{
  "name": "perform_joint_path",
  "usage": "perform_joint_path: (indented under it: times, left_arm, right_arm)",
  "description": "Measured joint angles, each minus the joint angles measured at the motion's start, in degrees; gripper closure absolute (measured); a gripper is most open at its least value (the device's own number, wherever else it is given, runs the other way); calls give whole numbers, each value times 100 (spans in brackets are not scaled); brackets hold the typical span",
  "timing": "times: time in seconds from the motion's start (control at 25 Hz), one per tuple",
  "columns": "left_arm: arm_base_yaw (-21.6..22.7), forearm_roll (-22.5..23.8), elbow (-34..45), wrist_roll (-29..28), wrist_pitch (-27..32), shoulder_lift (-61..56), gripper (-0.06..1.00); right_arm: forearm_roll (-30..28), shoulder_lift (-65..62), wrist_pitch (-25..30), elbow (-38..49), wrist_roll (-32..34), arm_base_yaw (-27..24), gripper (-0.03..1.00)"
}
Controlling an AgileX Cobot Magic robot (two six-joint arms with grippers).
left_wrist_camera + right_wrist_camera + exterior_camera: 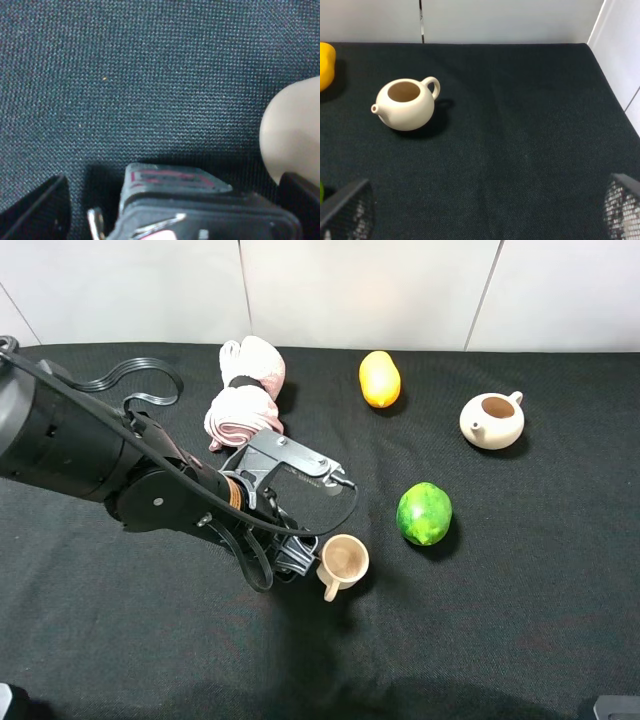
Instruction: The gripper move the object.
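My left gripper point(292, 556) reaches to the middle of the black cloth, right beside a beige cup point(343, 561). In the left wrist view the gripper point(172, 187) is open, and the dark red and black carton point(167, 178) sits between its fingers point(37, 210). There is a gap to the finger on one side, and the other finger is close against the carton. The cup point(292, 130) stands just past that finger. From above, the gripper hides the carton. My right gripper point(482, 215) is open and empty above bare cloth.
A pink-white cloth bundle point(246, 390) lies behind the left arm. A yellow-orange fruit point(380, 378), a green fruit point(424, 513) and a cream teapot point(492, 420) sit to the right. The teapot also shows in the right wrist view point(405, 106). A white wall borders the table's far edge.
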Motion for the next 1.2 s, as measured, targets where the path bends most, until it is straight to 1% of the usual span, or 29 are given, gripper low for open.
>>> perform_joint_path:
  times: [0.32,0.92,1.2]
  left_arm:
    - [0,0,0,0,162,-46,7]
    - [0,0,4,-169,718,-464,7]
    - [0,0,-310,-182,1185,-586,7]
  right_arm:
    - [0,0,0,0,0,0,27]
    - [29,0,0,0,0,0,27]
    - [54,0,0,0,0,0,27]
